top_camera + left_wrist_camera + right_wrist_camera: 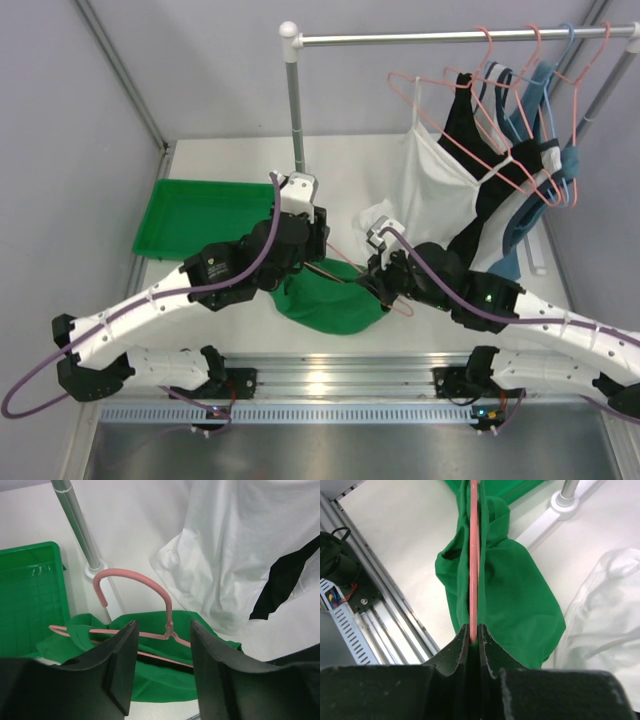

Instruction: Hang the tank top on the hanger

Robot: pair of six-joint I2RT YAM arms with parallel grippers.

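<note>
Right wrist view has the right gripper (474,632) clenched on the hanger (474,555), whose thin pink wire is pinched edge-on. The tank top (515,595) is bunched around that wire above the table (395,545), just in front of the rack post (80,530). The left gripper (162,650) is released, jaws apart with nothing between them, on the post's near side. I judge the green fabric light, limp and apt to slide along smooth wire, so a strap or the neck edge is the place to pinch. The hanger looks light and stiff yet springy, best held near its twisted neck. No brand, label or writing is legible.
</note>
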